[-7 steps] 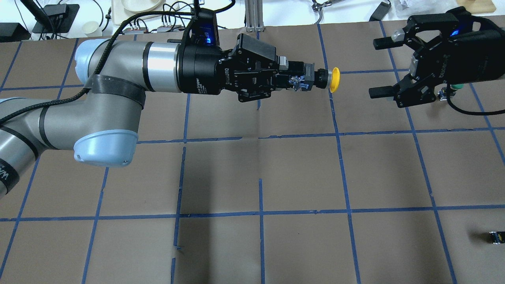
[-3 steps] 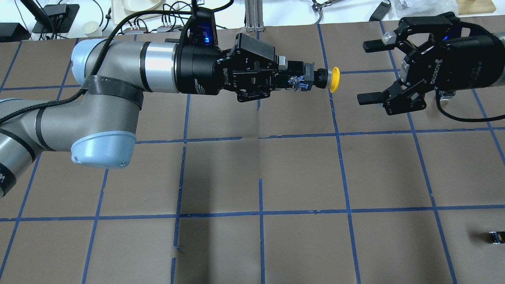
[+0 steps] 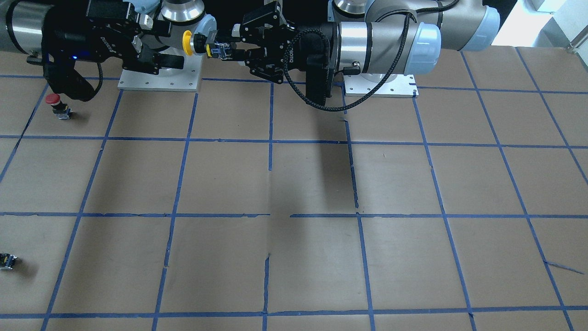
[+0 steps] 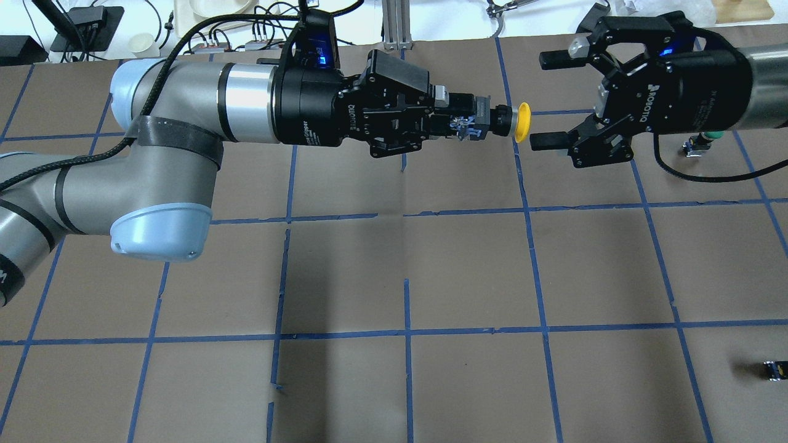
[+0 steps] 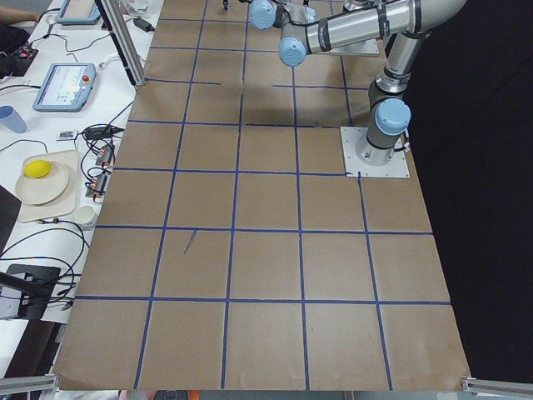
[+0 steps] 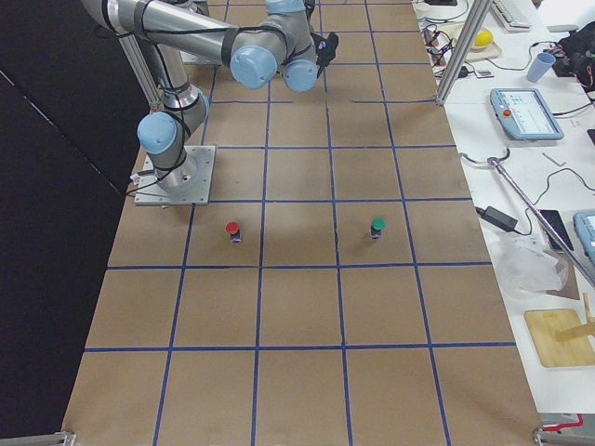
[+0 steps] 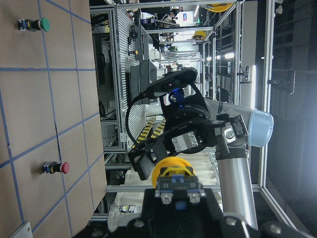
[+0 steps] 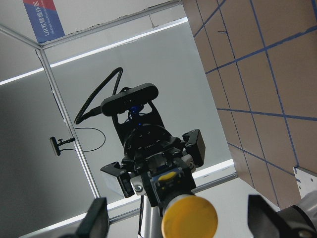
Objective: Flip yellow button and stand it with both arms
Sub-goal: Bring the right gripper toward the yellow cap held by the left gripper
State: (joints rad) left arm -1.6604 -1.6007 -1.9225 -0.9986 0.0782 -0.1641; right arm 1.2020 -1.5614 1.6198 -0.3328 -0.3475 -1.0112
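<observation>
My left gripper [image 4: 471, 125] is shut on the black-and-grey body of the yellow button [image 4: 522, 122] and holds it level in the air, cap pointing at the right arm. My right gripper [image 4: 537, 101] is open, its fingertips [image 4: 534, 141] just short of the cap, one on each side, not touching it. In the front view the button [image 3: 187, 42] sits between the left gripper [image 3: 219, 48] and the right gripper [image 3: 178, 44]. The right wrist view shows the cap [image 8: 189, 218] centred between my two open fingers [image 8: 96, 220]. The left wrist view shows the cap [image 7: 171, 168] against the open right gripper.
A red-capped button [image 3: 55, 100] stands on the table under the right arm, and a green-capped one [image 6: 377, 226] stands farther out. In the top view only the red-capped button's body shows, at the right edge. The brown table [image 4: 468, 271] has a blue tape grid.
My right gripper has moved left toward the yellow cap, staying open, until its fingertips flank it. My left arm has held the button still.
</observation>
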